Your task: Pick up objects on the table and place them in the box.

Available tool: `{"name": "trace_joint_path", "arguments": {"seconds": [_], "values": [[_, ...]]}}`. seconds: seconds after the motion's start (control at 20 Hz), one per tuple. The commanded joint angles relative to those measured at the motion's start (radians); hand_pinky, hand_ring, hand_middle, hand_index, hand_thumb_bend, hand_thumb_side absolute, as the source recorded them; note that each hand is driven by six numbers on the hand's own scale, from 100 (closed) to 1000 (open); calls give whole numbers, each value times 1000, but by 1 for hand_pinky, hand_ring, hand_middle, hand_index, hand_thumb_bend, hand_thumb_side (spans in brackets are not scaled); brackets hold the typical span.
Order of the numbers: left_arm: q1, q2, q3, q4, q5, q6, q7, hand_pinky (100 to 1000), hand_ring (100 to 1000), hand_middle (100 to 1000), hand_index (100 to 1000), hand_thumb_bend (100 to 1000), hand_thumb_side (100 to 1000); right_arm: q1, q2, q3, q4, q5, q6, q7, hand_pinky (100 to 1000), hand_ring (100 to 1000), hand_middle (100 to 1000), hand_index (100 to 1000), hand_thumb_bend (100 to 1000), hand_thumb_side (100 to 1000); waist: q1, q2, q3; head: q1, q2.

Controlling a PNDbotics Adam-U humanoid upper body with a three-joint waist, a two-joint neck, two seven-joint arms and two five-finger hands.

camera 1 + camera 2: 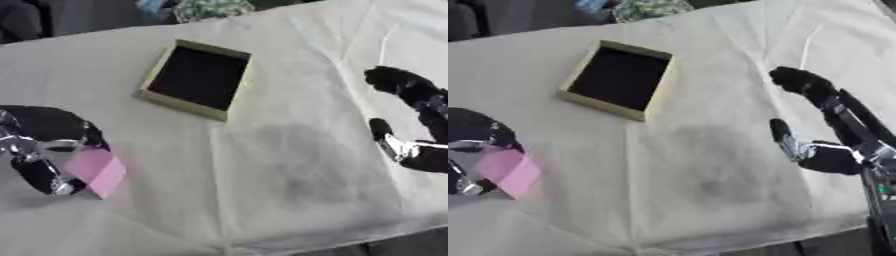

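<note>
The robot's left hand (48, 150) hung over the table's left edge, its black and silver fingers curled round a pink block (98, 171). The pink block jutted out from under the fingers toward the middle of the table, and I could not tell whether it lay on the cloth or was lifted just off it.

Across the table, near the right edge, the right hand (824, 150) held nothing. Its fingers (802, 82) were stretched out and relaxed, pointing left, with the thumb (780, 131) standing apart from them toward the table's middle.

The table (289, 185) was covered with a pale, creased cloth, and a grey smudge darkened it between the two hands.

The box (198, 78) sat toward the far side, nearer the left than the right, well apart from both hands. It was shallow, with light rims and a dark inside, and turned askew to the table's edges.
</note>
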Motion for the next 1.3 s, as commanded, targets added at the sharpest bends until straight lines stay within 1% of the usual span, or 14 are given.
{"name": "trace_joint_path", "arguments": {"seconds": [0.05, 0.1, 0.25, 0.35, 0.45, 0.6, 0.9, 1.15, 1.3], "values": [[-18, 35, 30, -29, 12, 11, -1, 839, 786, 515, 689, 100, 342, -7, -21, -3, -12, -5, 1, 1, 927, 924, 899, 990, 137, 349, -1, -15, 1, -2, -6], [-22, 36, 32, -32, 13, 14, -3, 843, 788, 521, 695, 108, 343, -7, -21, -3, -12, -5, 1, 1, 927, 924, 899, 991, 135, 350, 0, -16, 1, -3, -6], [-90, 28, 47, -11, 6, 29, -15, 846, 792, 526, 699, 109, 347, -6, -22, -1, -12, -6, 2, 4, 927, 924, 899, 991, 136, 349, 3, -19, 0, -6, -7], [-143, 10, 49, 22, -2, 31, -20, 849, 793, 527, 698, 111, 352, -6, -23, 0, -12, -7, 2, 6, 927, 924, 899, 991, 135, 348, 4, -20, -3, -6, -9], [-207, -24, 51, 72, -21, 34, -14, 851, 794, 524, 698, 115, 356, -7, -23, 3, -12, -9, 2, 9, 927, 924, 899, 991, 133, 350, 6, -20, -9, -6, -11], [-301, -86, 53, 173, -84, 30, 12, 852, 796, 525, 703, 122, 362, -10, -23, 8, -12, -14, 2, 14, 927, 924, 898, 991, 133, 347, 12, -20, -23, -7, -13], [-416, -227, 75, 389, -209, 32, 136, 850, 799, 534, 713, 126, 368, -20, -21, 19, -15, -38, 7, 29, 926, 924, 898, 990, 126, 349, 23, -15, -52, -6, -27], [-478, -330, 105, 539, -316, 40, 247, 846, 800, 546, 723, 147, 375, -30, -23, 30, -16, -53, 7, 44, 926, 924, 897, 990, 124, 351, 27, -5, -81, 5, -36], [-507, -382, 121, 606, -377, 51, 324, 847, 803, 556, 732, 166, 383, -36, -24, 37, -16, -60, 6, 53, 926, 924, 897, 990, 122, 355, 30, 0, -96, 15, -41]]}}
